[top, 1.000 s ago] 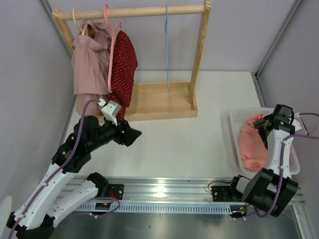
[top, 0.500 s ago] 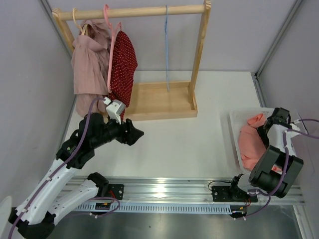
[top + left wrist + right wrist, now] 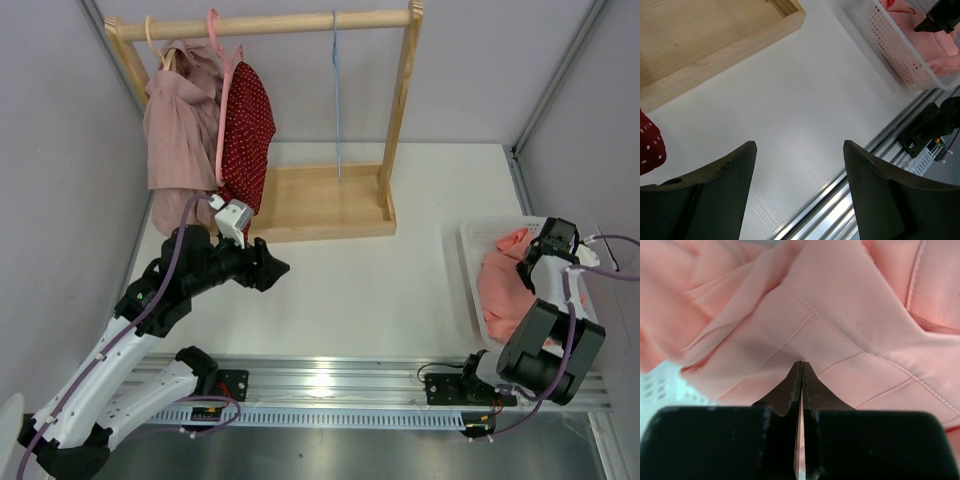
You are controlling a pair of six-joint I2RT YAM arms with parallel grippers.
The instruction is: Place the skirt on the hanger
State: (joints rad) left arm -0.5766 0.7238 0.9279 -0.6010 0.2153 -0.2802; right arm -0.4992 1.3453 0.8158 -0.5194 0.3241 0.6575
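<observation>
The salmon-pink skirt (image 3: pixel 500 285) lies crumpled in a white basket (image 3: pixel 468 238) at the table's right edge. My right gripper (image 3: pixel 528 254) reaches down into the basket. In the right wrist view its jaws (image 3: pixel 802 364) are shut, the tips just above the skirt (image 3: pixel 840 315). The light-blue hanger (image 3: pixel 336 100) hangs empty from the wooden rail, right of centre. My left gripper (image 3: pixel 275 268) hovers over the table's left half, wide open with nothing between its fingers (image 3: pixel 799 144). The left wrist view also catches the skirt (image 3: pixel 940 40) in the basket (image 3: pixel 880 35).
A wooden rack (image 3: pixel 270 22) with a tray base (image 3: pixel 320 200) stands at the back. On its left end hang a mauve-pink garment (image 3: pixel 180 120) and a dark red dotted garment (image 3: pixel 248 130) on a pink hanger (image 3: pixel 222 100). Grey walls close in both sides.
My right gripper dropped lower into the basket and closed from wide open just above the skirt. The left arm shifted slightly right and stayed open.
</observation>
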